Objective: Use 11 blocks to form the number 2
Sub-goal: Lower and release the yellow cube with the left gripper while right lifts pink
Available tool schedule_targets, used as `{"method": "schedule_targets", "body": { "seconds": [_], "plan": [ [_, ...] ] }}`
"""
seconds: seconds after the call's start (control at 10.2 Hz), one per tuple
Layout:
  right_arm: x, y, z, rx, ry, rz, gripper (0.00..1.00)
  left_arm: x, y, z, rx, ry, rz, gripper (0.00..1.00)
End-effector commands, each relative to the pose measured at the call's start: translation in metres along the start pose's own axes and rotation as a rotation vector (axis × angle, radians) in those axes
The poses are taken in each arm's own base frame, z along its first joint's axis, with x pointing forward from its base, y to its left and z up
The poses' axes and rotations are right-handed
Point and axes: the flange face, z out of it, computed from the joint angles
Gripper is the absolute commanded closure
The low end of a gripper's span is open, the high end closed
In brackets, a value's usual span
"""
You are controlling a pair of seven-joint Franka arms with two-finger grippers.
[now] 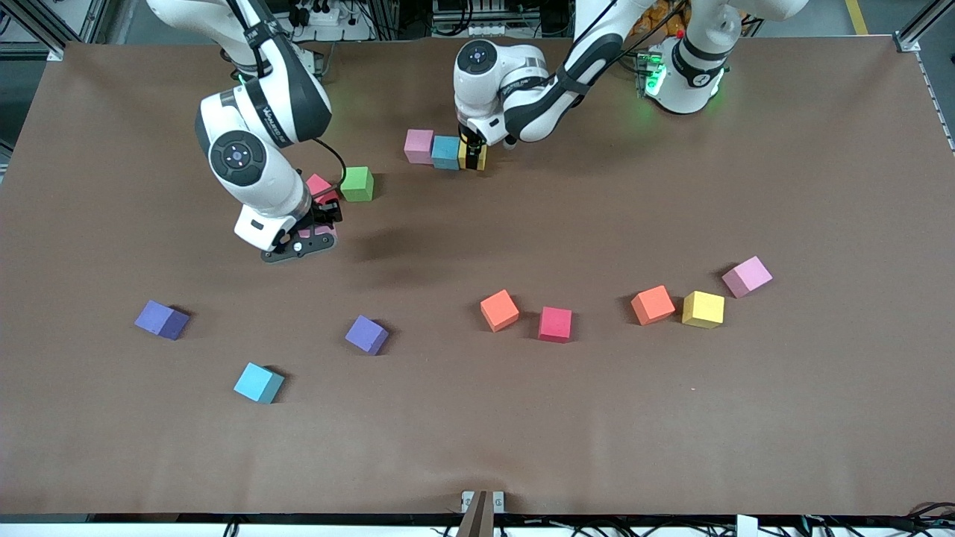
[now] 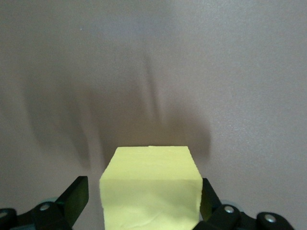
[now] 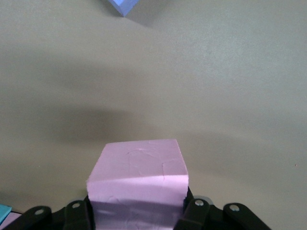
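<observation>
White arms, black joints and fingers [image 2: 72, 199]

You can make out lettering only on the two arms: a dark band on the right arm [image 1: 270, 119] and another on the left arm [image 1: 522, 83] each carry small white print, too small for you to read. The blocks bear no text or numbers.

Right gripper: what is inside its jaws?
The right gripper is shut on a pink block, held above the bare table. The block's underside and the grip faces are covered from view.
</observation>
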Motion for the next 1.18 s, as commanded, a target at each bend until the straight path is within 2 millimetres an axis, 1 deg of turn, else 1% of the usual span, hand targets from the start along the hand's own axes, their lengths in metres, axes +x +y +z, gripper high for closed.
{"method": "schedule_targets", "body": {
  "seconds": [0.0, 0.2, 0.3, 0.49, 0.69, 0.79, 0.89, 0.98, 1.08],
  "plan": [
    [-0.014, -0.003, -0.021, 0.021, 0.028, 0.016, 0.76, -0.008, -0.01, -0.01, -0.074, 0.036, -0.272, 0.0],
    [-0.018, -0.005, -0.027, 0.074, 0.016, 0.04, 0.75, -0.009, -0.008, -0.016, -0.084, 0.06, -0.268, 0.0],
    [-0.019, -0.004, -0.029, 0.075, 0.019, 0.042, 0.75, -0.008, -0.009, -0.016, -0.085, 0.074, -0.266, 0.0],
    [-0.019, -0.003, -0.03, 0.076, 0.017, 0.043, 0.75, -0.009, -0.008, -0.024, -0.095, 0.093, -0.263, 0.0],
    [-0.021, -0.003, -0.031, 0.075, 0.009, 0.042, 0.75, -0.017, -0.004, -0.036, -0.102, 0.101, -0.262, 0.0],
    [-0.021, -0.003, -0.031, 0.075, 0.009, 0.042, 0.75, -0.018, -0.006, -0.038, -0.095, 0.119, -0.254, 0.0],
    [-0.021, -0.003, -0.031, 0.075, 0.009, 0.042, 0.75, -0.025, -0.011, -0.045, -0.093, 0.119, -0.24, 0.0],
    [-0.021, -0.002, -0.031, 0.076, 0.009, 0.044, 0.75, -0.028, -0.012, -0.05, -0.094, 0.131, -0.23, 0.0],
    [-0.021, -0.002, -0.031, 0.076, 0.011, 0.044, 0.75, -0.031, -0.006, -0.057, -0.098, 0.135, -0.23, 0.0]
  ]
}}
